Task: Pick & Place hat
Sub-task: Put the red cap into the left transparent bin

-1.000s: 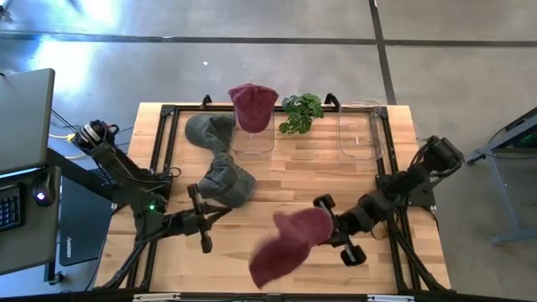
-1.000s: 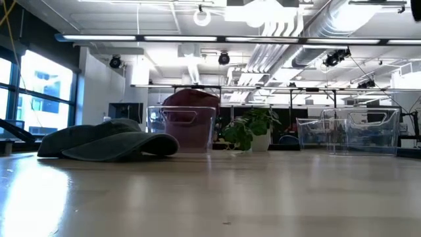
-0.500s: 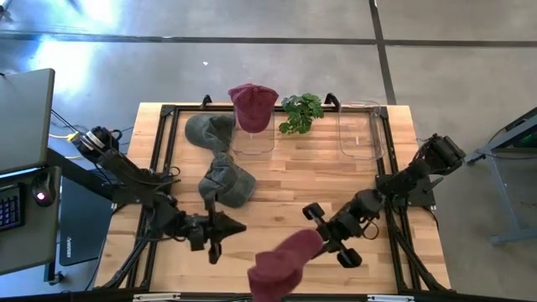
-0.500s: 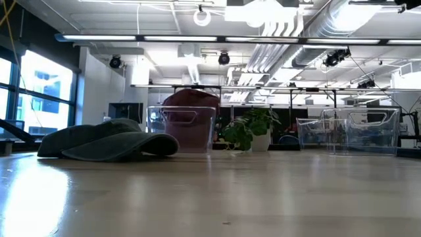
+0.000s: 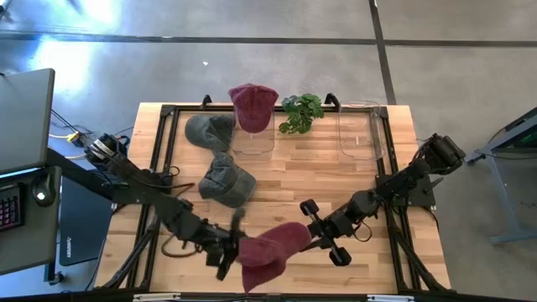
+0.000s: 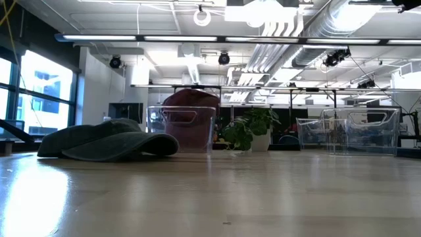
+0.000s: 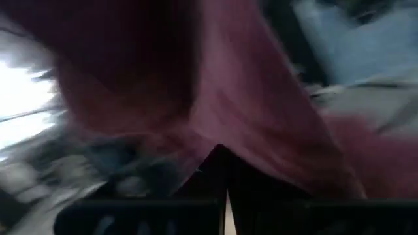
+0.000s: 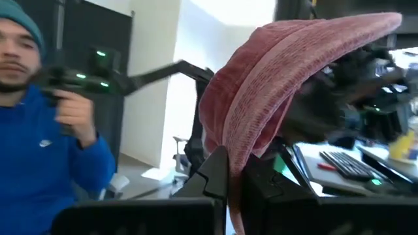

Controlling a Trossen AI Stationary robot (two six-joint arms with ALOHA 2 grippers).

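A dark red corduroy hat (image 5: 268, 252) is held in the air over the table's near edge, between both arms; it does not show in the low view. My right gripper (image 5: 312, 239) is shut on its right side and sees it close up (image 8: 274, 85). My left gripper (image 5: 235, 248) is at the hat's left side. Its wrist view is filled with red cloth (image 7: 261, 111), and its fingers (image 7: 215, 189) stand together. My right gripper pinches an edge of the hat (image 8: 234, 153) between its two fingers, coming about level from the table's right. The hat stands out past the fingertips, lifted clear of the table. My left gripper has its shut fingertips right at the red cloth (image 7: 222, 140); whether they touch or hold it, I cannot tell.
Two grey-green hats (image 5: 226, 180) (image 5: 210, 130) lie on the table's left half. A clear bin with another red hat (image 5: 253, 109) stands at the far edge, with a small plant (image 5: 300, 111) and a second clear bin (image 5: 361, 130). A person in blue (image 8: 59, 150) is off the table's near side.
My right gripper has carried the red hat toward the table's left, still lifted. My left gripper has swung toward the table's right and near edge, up to the hat's left side.
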